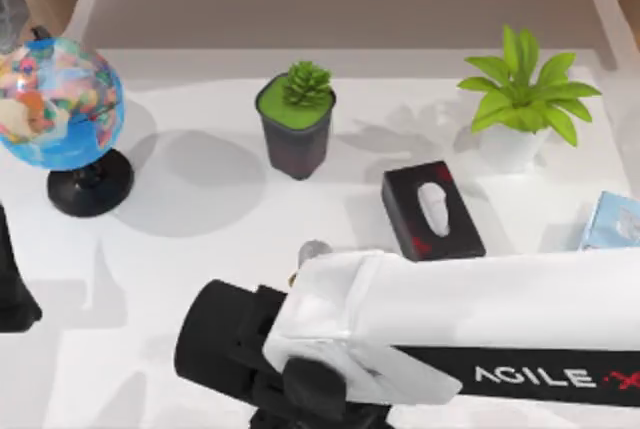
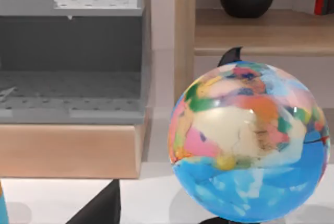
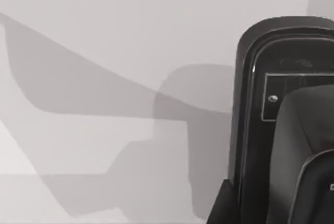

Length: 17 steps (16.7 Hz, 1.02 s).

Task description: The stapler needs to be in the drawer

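While my right arm [image 1: 480, 309] reached in from the counter's [image 1: 200, 199] right side across its near edge, the right tool [image 3: 308, 151] hung low over the white surface, right at the stapler [image 3: 248, 104]. The stapler, glossy black with a grey rim, lay flat on the counter, partly covered by the tool's dark body. Whether that tool was clenched or released, I could not tell. My left arm [image 1: 12, 289] sat parked at the counter's left edge, and its tool's state could not be made out either. From the left wrist, a grey perforated drawer [image 2: 68, 83] with a pale wooden front appeared to the left of the globe [image 2: 249, 140]. On the counter, the globe [image 1: 58, 104] stood at the far left, a succulent in a dark pot [image 1: 296, 119] near the middle, a leafy plant in a white pot [image 1: 520, 99] at the far right, and a black tissue box with red marks [image 1: 432, 209] between the two plants, nearer the arm.
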{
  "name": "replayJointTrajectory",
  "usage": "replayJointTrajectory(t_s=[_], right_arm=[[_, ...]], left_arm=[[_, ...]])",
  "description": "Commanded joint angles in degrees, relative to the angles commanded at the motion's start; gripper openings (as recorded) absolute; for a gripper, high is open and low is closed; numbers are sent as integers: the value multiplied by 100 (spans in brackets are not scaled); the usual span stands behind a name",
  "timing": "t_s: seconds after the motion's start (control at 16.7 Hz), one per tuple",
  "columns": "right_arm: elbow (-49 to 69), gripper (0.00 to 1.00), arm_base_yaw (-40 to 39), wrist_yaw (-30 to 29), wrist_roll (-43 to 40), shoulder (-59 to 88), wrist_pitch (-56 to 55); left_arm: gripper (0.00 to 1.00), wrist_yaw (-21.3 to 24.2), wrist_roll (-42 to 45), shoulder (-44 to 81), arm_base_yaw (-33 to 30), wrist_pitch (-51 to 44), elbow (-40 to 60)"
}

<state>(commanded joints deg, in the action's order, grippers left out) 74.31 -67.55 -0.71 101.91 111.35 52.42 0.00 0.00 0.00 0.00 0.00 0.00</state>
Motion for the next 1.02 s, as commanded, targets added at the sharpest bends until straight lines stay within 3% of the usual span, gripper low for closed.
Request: replayJointTrajectory(t_s=[0.66,1.02], right_arm=[[-9,0,418,49,-368,-52,306],[-86,0,1490,-68,-1901,-337,1361]], left_arm=[[100,0,0,0,0,0,0],[100,0,0,0,0,0,0]])
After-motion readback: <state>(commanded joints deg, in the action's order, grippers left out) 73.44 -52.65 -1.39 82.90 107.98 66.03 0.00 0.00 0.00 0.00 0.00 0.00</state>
